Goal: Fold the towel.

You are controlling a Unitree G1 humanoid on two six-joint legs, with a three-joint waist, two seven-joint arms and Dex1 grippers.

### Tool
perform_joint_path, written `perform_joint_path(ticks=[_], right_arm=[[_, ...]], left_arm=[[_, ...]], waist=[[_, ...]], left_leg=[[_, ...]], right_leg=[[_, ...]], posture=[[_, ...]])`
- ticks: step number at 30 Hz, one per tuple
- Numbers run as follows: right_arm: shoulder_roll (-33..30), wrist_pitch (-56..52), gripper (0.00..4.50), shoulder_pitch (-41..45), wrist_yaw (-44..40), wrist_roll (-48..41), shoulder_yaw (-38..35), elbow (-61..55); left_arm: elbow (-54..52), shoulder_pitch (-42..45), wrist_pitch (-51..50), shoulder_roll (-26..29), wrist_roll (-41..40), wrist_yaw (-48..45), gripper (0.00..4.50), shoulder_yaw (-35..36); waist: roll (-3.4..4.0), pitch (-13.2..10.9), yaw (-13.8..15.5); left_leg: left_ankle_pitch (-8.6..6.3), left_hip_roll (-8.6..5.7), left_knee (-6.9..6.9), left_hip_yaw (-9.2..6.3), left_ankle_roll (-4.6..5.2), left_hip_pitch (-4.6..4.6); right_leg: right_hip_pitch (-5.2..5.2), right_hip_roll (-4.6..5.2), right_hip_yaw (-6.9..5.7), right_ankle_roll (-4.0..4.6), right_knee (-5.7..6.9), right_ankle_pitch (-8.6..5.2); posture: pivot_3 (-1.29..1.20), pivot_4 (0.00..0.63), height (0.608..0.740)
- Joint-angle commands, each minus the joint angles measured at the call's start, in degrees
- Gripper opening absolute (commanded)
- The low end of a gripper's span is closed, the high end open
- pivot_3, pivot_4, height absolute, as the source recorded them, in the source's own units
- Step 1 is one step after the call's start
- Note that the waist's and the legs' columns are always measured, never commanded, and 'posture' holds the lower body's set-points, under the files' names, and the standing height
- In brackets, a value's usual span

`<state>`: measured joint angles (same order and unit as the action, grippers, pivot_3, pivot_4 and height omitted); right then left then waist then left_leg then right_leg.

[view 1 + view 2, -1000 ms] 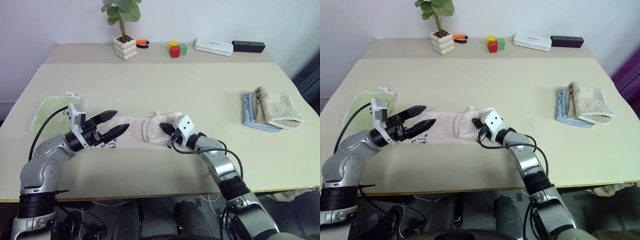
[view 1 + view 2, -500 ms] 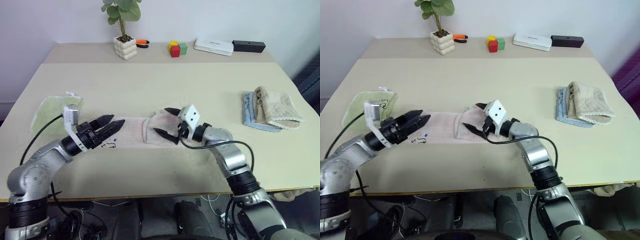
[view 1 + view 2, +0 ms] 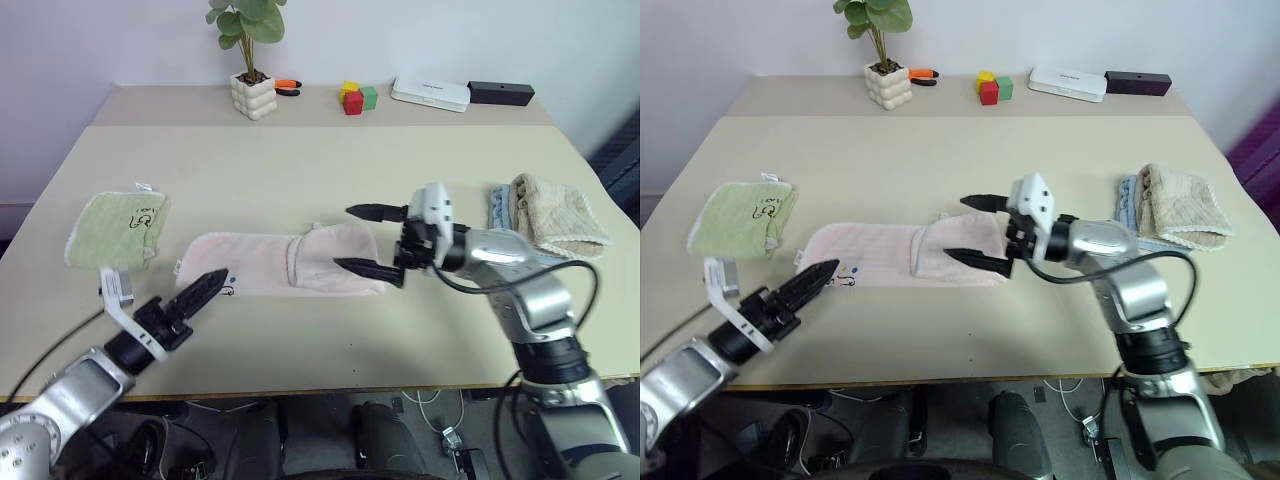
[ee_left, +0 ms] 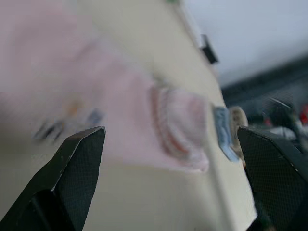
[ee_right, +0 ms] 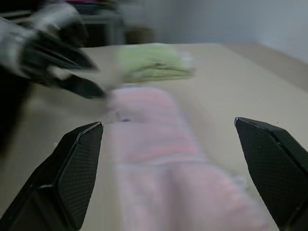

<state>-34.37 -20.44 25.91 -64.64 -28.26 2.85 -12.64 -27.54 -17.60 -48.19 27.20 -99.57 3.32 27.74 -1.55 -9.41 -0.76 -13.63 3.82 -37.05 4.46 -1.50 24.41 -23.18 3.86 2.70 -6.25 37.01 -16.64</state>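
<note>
Table [image 3: 300, 160]: flat, pale beige. Towel [image 3: 250, 265]: pale pink fluffy terry, lying flat at centre front, its right end folded back over itself; small dark print at its left corner. Right gripper [image 3: 368, 240]: black fingers spread wide, empty, raised over the folded end. Left gripper [image 3: 205, 288]: fingers wide per its wrist view, empty, near the printed corner. Green towel [image 3: 115, 228]: folded, far left. Beige and blue cloths [image 3: 545, 220]: stacked, right
</note>
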Motion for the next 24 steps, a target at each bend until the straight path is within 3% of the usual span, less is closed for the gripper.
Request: perform_joint_path(ticks=[1, 6, 9, 17, 20, 24], right_arm=[[-1.31, 5.18, 4.45, -0.33, -2.32, 0.95, -1.24, -0.48], [-0.69, 6.05, 4.45, -0.49, -1.08, 2.16, -0.4, 0.43], [-0.62, 6.98, 4.45, -0.4, -0.85, 3.29, -0.04, 0.87], [0.01, 7.2, 4.45, 0.15, 0.06, 4.42, 0.32, 2.34], [0.31, 7.79, 4.5, -0.18, 0.67, 5.33, 0.95, 2.39], [0.63, 7.55, 4.5, -0.32, 1.74, 5.45, 0.98, 1.48]], left_arm=[[-1.85, -1.44, 4.21, -0.45, -5.45, 4.92, 4.5, 0.59], [0.62, -2.96, 8.66, -1.74, -5.82, 9.17, 4.5, 0.57], [2.4, -2.08, 11.71, -3.78, -10.22, 12.93, 4.5, 0.25], [8.76, 2.07, 12.14, -3.18, -5.53, 13.9, 4.5, -1.11], [9.88, 5.65, 13.41, -4.87, -7.86, 15.32, 3.64, -1.5], [11.85, 7.91, 12.17, -5.41, -6.67, 16.5, 1.73, -3.96]], waist=[[0.01, 0.01, -0.1], [0.03, 0.0, -0.12], [0.02, 0.0, 0.04], [0.1, 0.04, -0.02], [0.09, 0.04, 0.03], [0.07, 0.03, 0.1]], left_leg=[[0.0, 0.01, -0.03, 0.01, -0.01, -0.03], [0.0, 0.01, 0.0, 0.01, -0.02, -0.07], [0.0, -0.02, -0.02, 0.01, -0.02, -0.05], [0.0, -0.06, -0.04, 0.05, -0.03, -0.07], [0.0, -0.06, -0.02, 0.05, -0.03, -0.08], [0.01, -0.08, -0.05, 0.07, -0.02, -0.05]], right_leg=[[0.02, -0.03, -0.02, 0.06, -0.01, 0.0], [0.01, -0.01, 0.03, 0.2, -0.05, -0.05], [0.01, 0.03, 0.04, 0.21, -0.07, -0.05], [0.07, 0.03, 0.01, 0.24, -0.11, -0.04], [0.07, 0.03, 0.01, 0.24, -0.11, -0.04], [0.08, 0.02, 0.0, 0.24, -0.11, -0.04]], posture=[[0.0, 0.15, 0.735], [0.0, 0.15, 0.735], [0.0, 0.15, 0.735], [0.0, 0.15, 0.735], [0.0, 0.15, 0.735], [0.0, 0.15, 0.735]])
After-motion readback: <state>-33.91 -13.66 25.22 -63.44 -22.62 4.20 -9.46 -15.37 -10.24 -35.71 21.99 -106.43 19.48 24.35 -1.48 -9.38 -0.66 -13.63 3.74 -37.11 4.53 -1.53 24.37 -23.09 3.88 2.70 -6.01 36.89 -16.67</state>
